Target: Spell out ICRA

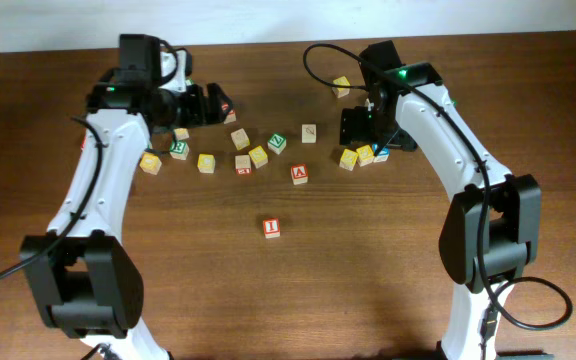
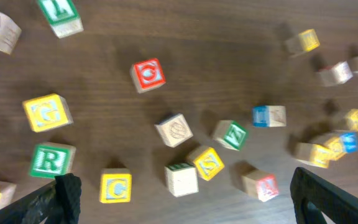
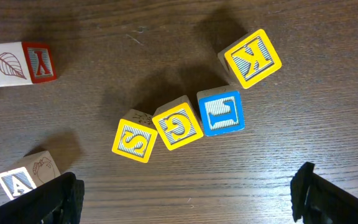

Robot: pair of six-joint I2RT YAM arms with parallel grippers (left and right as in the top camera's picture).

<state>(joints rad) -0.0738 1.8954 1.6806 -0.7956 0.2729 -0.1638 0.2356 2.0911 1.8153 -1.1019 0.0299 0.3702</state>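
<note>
The red I cube lies alone toward the table's front. The red A cube sits right of the middle cluster. The green R cube and the yellow C cube lie side by side at the left. My left gripper hangs open high above these cubes, holding nothing. My right gripper is open too, over bare wood just below a row of other cubes.
Other letter cubes are scattered in a band across the table: a yellow S, yellow G, blue L and yellow K by my right gripper, and a red-printed cube and green cube near the left.
</note>
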